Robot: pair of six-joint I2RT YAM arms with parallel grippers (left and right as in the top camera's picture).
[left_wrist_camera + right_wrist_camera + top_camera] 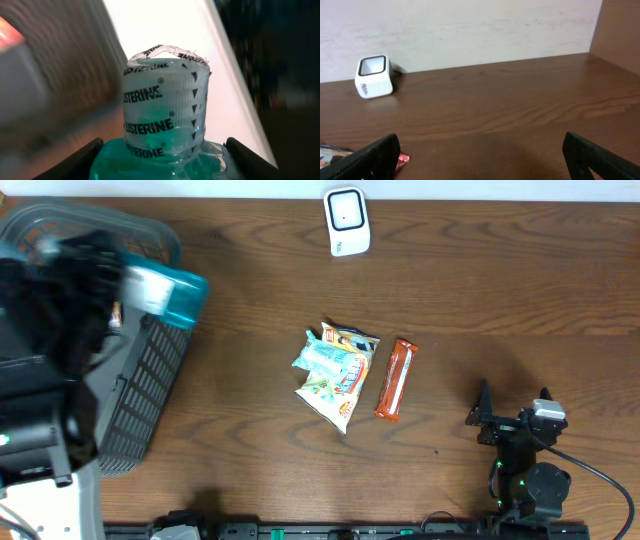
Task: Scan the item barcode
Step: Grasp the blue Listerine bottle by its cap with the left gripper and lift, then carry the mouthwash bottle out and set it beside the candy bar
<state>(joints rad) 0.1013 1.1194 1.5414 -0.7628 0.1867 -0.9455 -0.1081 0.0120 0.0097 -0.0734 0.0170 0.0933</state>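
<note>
By basket [150,380], left end effector [162,160] gripping mouthwash [165,105]

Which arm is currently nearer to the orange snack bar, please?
Right. The right arm sits a short way to the right of the orange bar. The left arm is far off to its left, above the basket, holding a mouthwash bottle.

Teal Listerine bottle [150,164] — cap [165,75] sealed in printed clear wrap [150,125] — gripped between the left gripper's [164,152] 2 dark fingers [75,162].
</note>
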